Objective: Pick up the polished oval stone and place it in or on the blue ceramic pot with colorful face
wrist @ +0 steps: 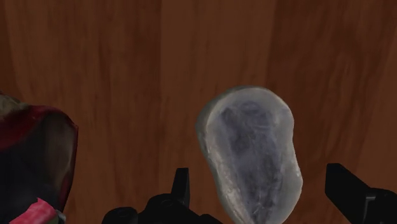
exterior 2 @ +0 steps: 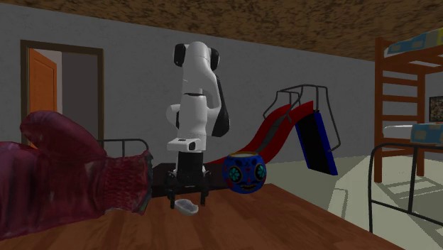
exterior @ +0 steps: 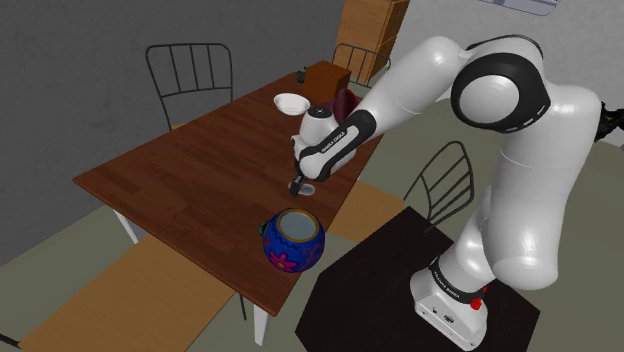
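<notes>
Gripper [wrist: 258, 175] is open: fingers wide apart, one either side of the stone [wrist: 248, 146], neither touching it, so nothing is held. The stone is a pale grey oval lying flat on the wooden table [exterior: 180, 160]. Its long axis runs along the fingers, so they'd close across its narrow width. It sits off-centre, w/ a bigger gap on one side than the other.

A dark red object [wrist: 32, 159] lies near the stone but apart from it.

Farther out, toward the stand, the blue pot [exterior: 293, 240] stands upright w/ its mouth open, close to the table edge and clear of the stone. At the far end of the table sits a white bowl [exterior: 290, 101], well apart.

Risks, as I judge them:
- Off-centre close: the nearer finger hits first and shoves or spins the stone before the other arrives.
- The stone looks smooth and rounded. If the pads bite too high on the curve, it prob. squirts out or drops mid-carry.
- The pot is round and near the edge. A bump on approach, or a release from too high, could tip it or send it off the table.
- A low sweep could clip the red object.
</notes>
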You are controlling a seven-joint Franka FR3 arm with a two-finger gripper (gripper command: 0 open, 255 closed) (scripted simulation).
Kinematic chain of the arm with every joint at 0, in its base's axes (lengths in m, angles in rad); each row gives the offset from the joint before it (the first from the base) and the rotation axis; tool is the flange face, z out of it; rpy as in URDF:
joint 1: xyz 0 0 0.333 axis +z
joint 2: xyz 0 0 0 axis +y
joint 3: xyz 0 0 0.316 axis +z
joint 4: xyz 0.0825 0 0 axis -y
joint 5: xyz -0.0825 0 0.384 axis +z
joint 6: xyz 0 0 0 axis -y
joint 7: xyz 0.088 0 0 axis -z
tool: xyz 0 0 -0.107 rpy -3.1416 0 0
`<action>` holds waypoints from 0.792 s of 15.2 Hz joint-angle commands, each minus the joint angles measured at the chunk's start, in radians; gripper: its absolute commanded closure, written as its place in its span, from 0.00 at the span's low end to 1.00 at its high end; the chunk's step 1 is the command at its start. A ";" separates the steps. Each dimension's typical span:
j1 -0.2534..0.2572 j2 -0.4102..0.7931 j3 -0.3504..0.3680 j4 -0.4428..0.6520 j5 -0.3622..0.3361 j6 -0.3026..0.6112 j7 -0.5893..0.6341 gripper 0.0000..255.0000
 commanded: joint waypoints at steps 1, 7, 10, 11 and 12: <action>-0.003 0.010 0.003 0.006 0.004 0.005 -0.002 0.00; -0.003 0.010 0.003 0.006 0.003 0.005 -0.002 0.00; -0.003 0.010 0.003 0.006 0.003 0.005 -0.002 1.00; -0.003 0.010 0.003 0.006 0.003 0.005 -0.002 1.00; -0.003 0.010 0.003 0.006 0.003 0.005 -0.002 1.00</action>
